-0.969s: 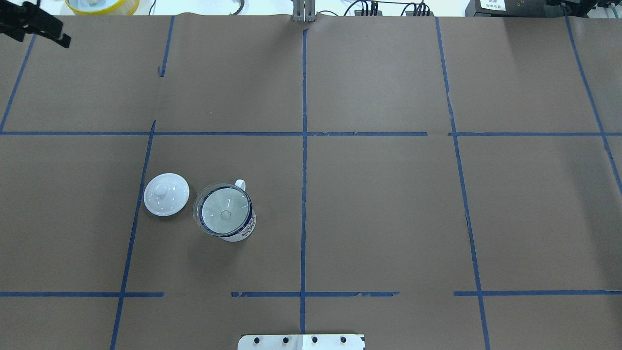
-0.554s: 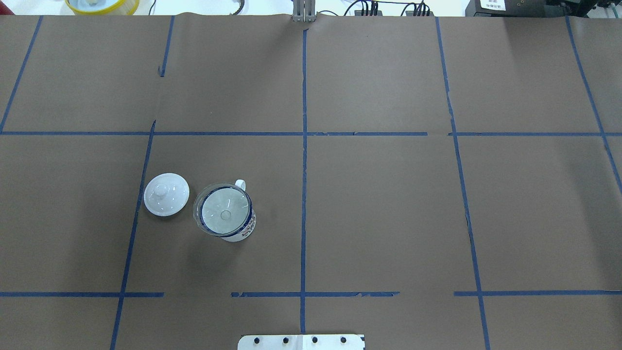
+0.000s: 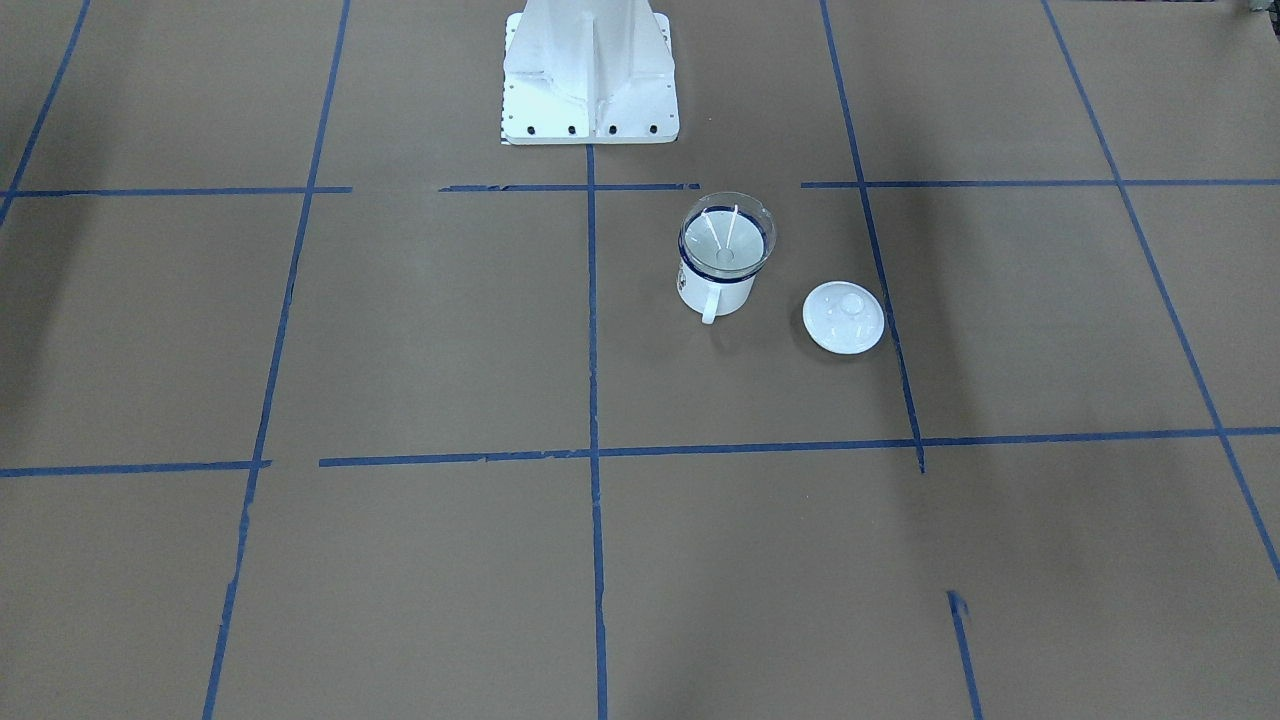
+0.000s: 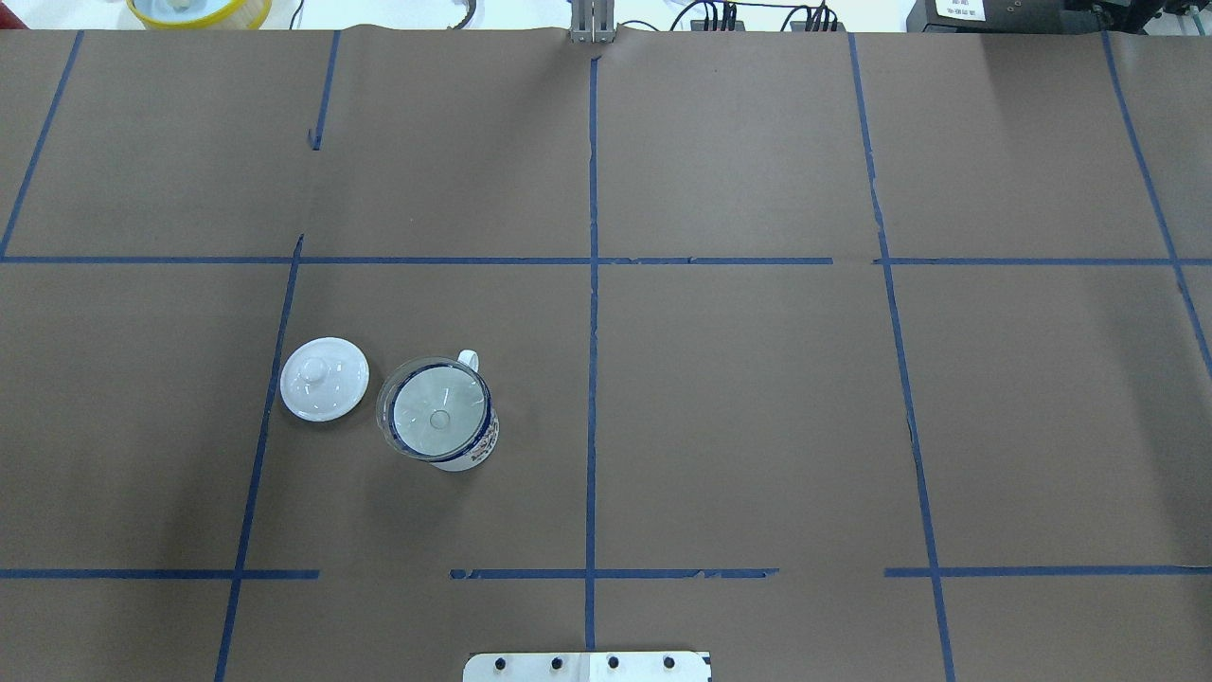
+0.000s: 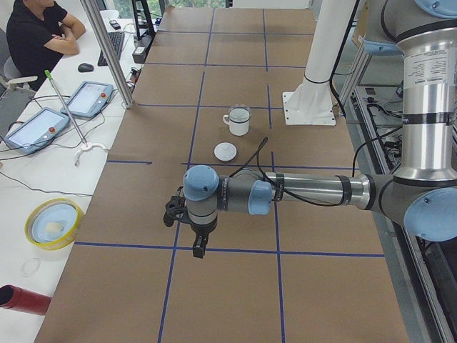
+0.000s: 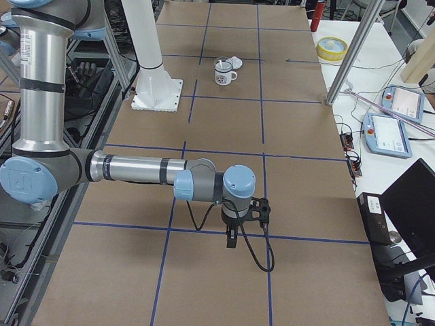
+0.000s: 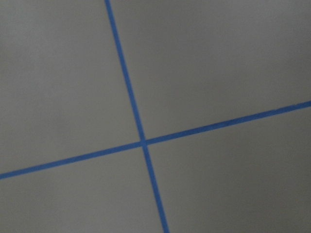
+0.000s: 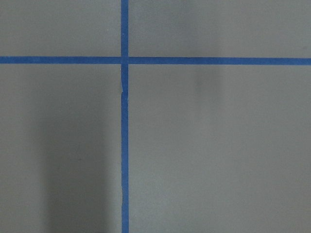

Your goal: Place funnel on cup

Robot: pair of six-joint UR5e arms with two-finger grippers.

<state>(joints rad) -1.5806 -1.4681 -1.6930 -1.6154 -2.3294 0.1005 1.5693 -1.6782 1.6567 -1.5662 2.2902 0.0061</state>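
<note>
The clear funnel (image 4: 436, 417) sits mouth up in the white mug with the dark blue rim, the cup (image 4: 476, 452), left of the table's centre line. In the front-facing view the funnel (image 3: 727, 235) rests on the cup (image 3: 715, 292), whose handle points away from the robot. My left gripper (image 5: 198, 246) shows only in the exterior left view, far from the cup near the table's left end. My right gripper (image 6: 231, 238) shows only in the exterior right view, near the right end. Both are open. Neither touches anything.
A round white knobbed lid (image 4: 324, 378) lies flat just left of the cup. The robot's white base plate (image 3: 588, 110) stands in front of it. A yellow-rimmed dish (image 5: 53, 223) and tablets lie on the side table, next to a metal pole (image 5: 107, 50).
A dark gripper that showed at the overhead view's top left corner a second ago has left that view. Funnel, cup and lid have not moved.
</note>
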